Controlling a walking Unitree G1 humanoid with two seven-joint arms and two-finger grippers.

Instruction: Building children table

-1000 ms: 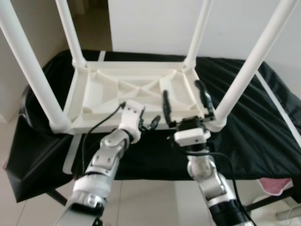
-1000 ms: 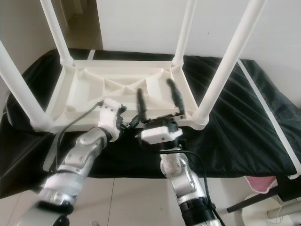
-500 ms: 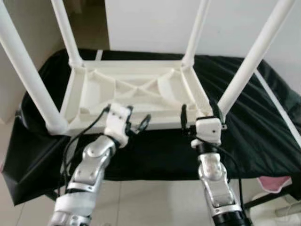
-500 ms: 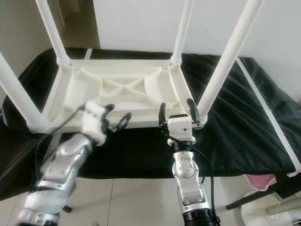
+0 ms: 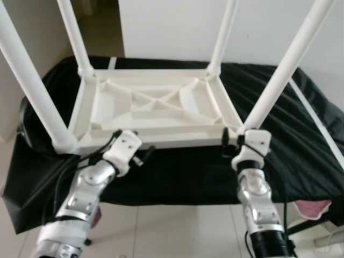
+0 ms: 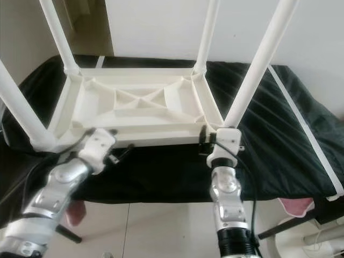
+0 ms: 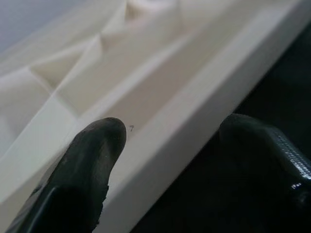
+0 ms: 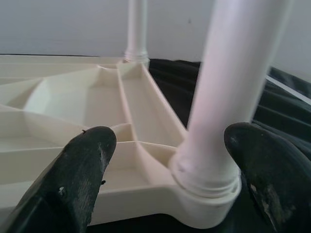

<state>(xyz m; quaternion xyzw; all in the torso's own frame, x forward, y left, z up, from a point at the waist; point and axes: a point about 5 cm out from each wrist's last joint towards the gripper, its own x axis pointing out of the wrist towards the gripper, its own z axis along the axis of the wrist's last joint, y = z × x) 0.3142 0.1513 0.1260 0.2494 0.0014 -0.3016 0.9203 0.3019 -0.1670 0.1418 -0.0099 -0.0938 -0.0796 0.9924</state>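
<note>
Upside down on a black-draped surface (image 5: 301,156), a white plastic children table (image 5: 153,115) rests on its top, ribbed underside facing up and four round white legs rising from its corners toward the camera.

At the near right corner, the robot's right tool (image 8: 170,160) sits level with the rim, its two black fingers (image 8: 85,165) spread wide apart. The near right leg (image 8: 228,92) stands in its corner socket between them, closer to the outer finger, with neither finger pressed against it. From the head camera, the right tool's white wrist housing (image 5: 252,142) lies just beside that corner, partly covering the socket.

At the near left, the left tool (image 7: 184,155) also has its fingers (image 7: 95,155) apart, straddling the table's near edge rail without gripping it; one finger lies over the cream underside, the other over the black cloth. Seen from the head, the left wrist (image 5: 122,150) hangs just below the near rim, to the right of the near left leg (image 5: 37,88).

Both silver arms reach up from the bottom of the frame over a pale tiled floor (image 5: 177,231). A white wall (image 5: 172,27) stands behind the draped surface, and a pink object (image 5: 317,207) shows at the lower right.
</note>
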